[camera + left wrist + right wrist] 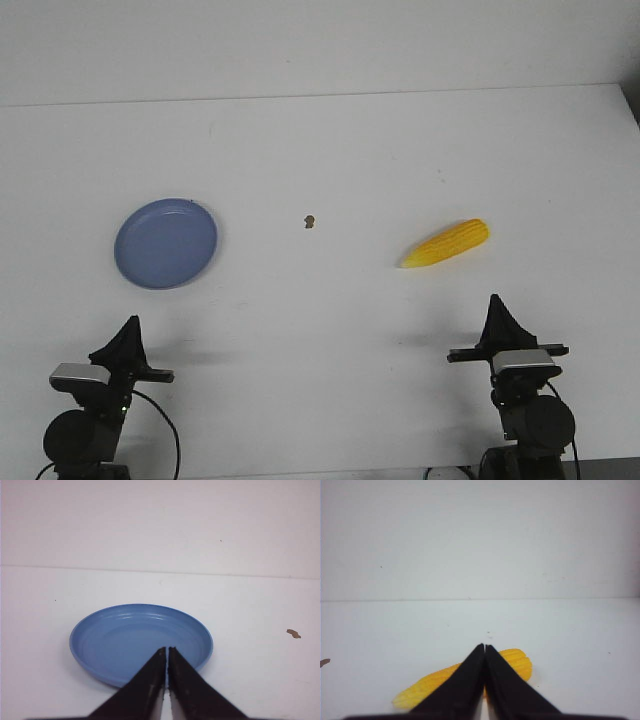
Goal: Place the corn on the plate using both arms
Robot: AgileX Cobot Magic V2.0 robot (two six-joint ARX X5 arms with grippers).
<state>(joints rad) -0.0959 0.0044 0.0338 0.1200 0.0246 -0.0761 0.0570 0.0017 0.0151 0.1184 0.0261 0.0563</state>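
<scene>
My left gripper [166,651] is closed, fingertips together, holding nothing, near the plate [165,243] on the table's [330,160] left side. My right gripper [484,647] is likewise closed and empty. The corn [446,243] lies on the right, well apart from the plate.

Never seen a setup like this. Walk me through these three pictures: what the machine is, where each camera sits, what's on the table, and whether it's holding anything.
This is a two-armed robot at a white table. The front view looks forward over the table: the left gripper and the right gripper are the black pointed shapes at the near edge. The other two pictures come from cameras on each wrist, looking past the fingers. The left wrist camera faces a blue plate, which is empty. The right wrist camera faces a yellow corn lying on the table. A tiny brown speck sits between plate and corn. Both grippers are shut and hold nothing.
</scene>
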